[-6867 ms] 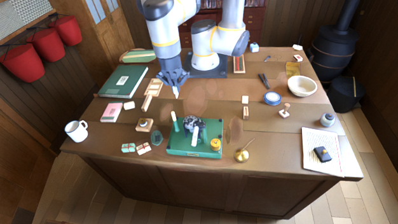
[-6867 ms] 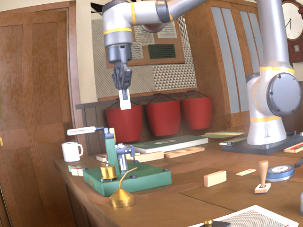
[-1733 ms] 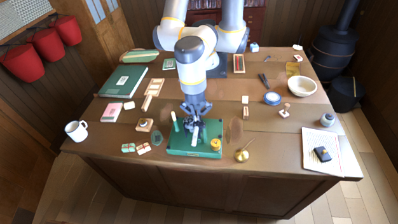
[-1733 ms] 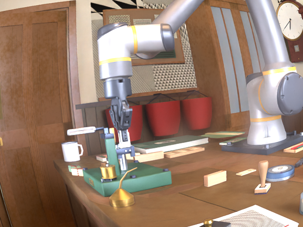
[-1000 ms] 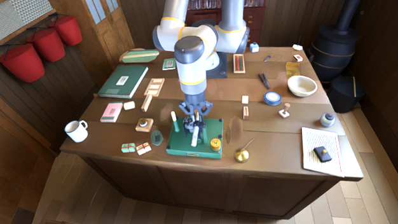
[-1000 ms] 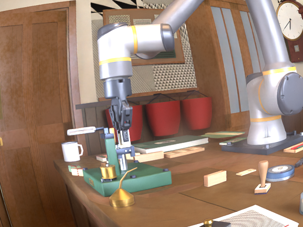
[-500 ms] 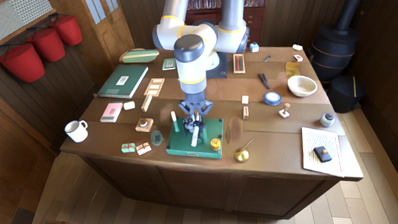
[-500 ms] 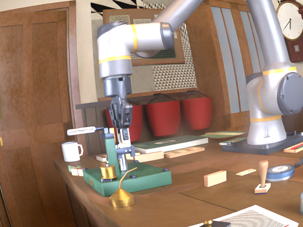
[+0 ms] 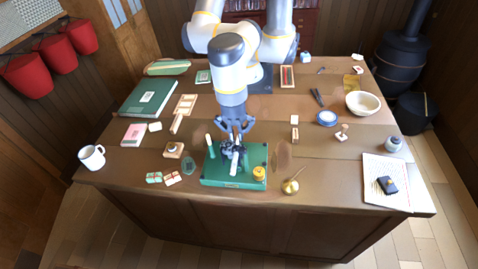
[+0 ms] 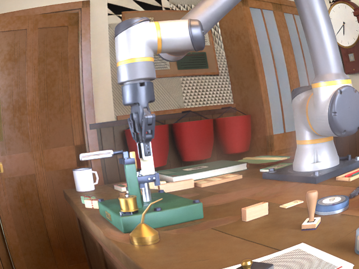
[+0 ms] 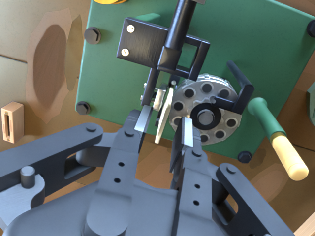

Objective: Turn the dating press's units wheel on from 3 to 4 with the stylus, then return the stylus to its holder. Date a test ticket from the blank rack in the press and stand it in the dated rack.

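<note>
The green dating press (image 9: 233, 165) sits near the front edge of the desk, its grey units wheel (image 11: 203, 111) beside the dark frame and lever (image 10: 97, 155). A cream test ticket (image 11: 162, 118) stands upright in the press slot next to the wheel. My gripper (image 11: 164, 124) hangs straight above the press and is open, its fingers either side of the ticket and holding nothing. The stylus (image 9: 209, 145), green with a cream tip, stands in its holder at the press's left corner. Two small wooden racks (image 9: 294, 135) (image 9: 294, 119) sit to the right behind the press.
A green ledger (image 9: 148, 97) lies at the far left of the desk. A brass oiler (image 9: 291, 185) stands right of the press, and a white mug (image 9: 91, 156) stands at the left edge. A brass pot (image 9: 259, 173) sits on the press base. A bowl (image 9: 362, 102) and a stamp (image 9: 342, 133) sit to the right.
</note>
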### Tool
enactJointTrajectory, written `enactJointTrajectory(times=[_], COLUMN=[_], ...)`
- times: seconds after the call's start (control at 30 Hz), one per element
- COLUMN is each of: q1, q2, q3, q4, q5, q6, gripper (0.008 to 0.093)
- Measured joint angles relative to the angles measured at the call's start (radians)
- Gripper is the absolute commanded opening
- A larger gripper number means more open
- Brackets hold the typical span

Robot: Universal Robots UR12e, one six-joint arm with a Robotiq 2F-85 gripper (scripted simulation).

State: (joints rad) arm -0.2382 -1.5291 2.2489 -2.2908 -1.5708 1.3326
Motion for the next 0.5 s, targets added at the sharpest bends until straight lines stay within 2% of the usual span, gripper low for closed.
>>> enactJointTrajectory(times=[0.5], q1=[0.0], q2=[-0.02], q3=[-0.013], q4=[0.033], q5=[0.0], q6=[0.0], gripper=[0.028])
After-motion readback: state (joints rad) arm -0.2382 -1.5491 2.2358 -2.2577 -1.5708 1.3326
